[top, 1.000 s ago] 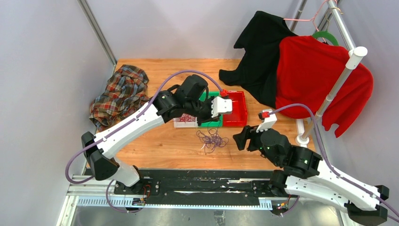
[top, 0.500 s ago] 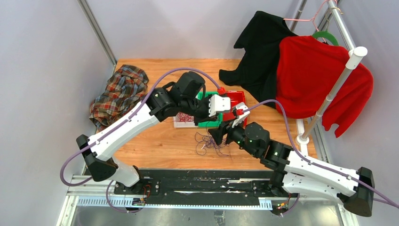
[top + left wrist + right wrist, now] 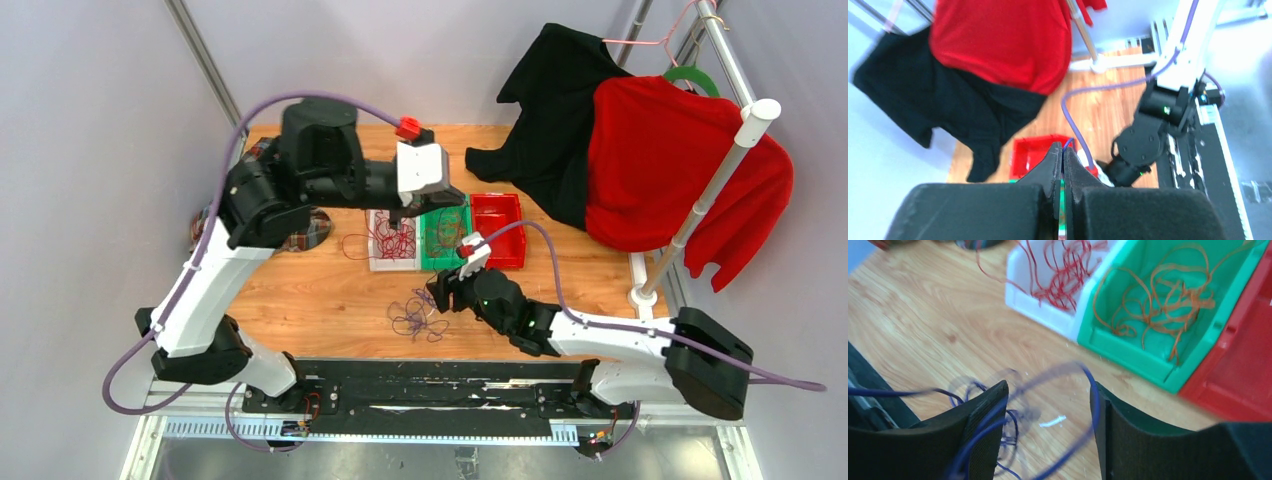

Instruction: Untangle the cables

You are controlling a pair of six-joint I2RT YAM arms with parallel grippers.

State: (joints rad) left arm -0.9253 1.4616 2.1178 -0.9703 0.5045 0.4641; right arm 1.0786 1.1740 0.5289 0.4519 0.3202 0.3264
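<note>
Several purple cables point(image 3: 1088, 379), looped inside right tool point(image 3: 1049, 390)

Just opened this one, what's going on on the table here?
This is cable sorting by colour. Red cables lie in the white bin, orange cables in the green bin; the red bin looks empty. The right gripper is open, low over the purple cables on the table, strands passing between its fingers. The left gripper is shut, raised above the bins.
</note>
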